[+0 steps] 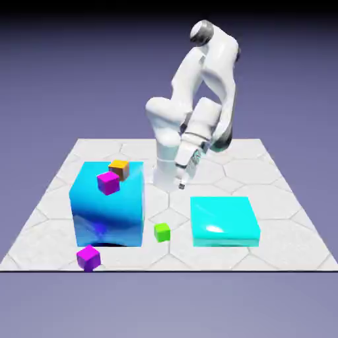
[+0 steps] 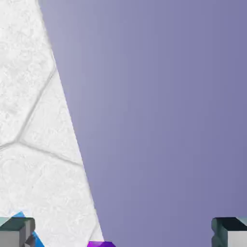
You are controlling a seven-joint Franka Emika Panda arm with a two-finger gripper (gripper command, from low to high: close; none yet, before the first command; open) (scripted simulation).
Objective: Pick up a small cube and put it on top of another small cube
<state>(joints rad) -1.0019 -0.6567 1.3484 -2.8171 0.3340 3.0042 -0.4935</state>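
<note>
My fingers (image 2: 123,232): spread, nothing between them
Green cube (image 1: 162,232): I could clip the cyan block (image 1: 225,222) beside it if I descend off-centre

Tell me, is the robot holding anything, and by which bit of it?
No, nothing is held. The fingers are wide apart, with no cube between them.

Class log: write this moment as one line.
claw: open, empty | green cube: on table, between blue blocks | stack: not made
</note>
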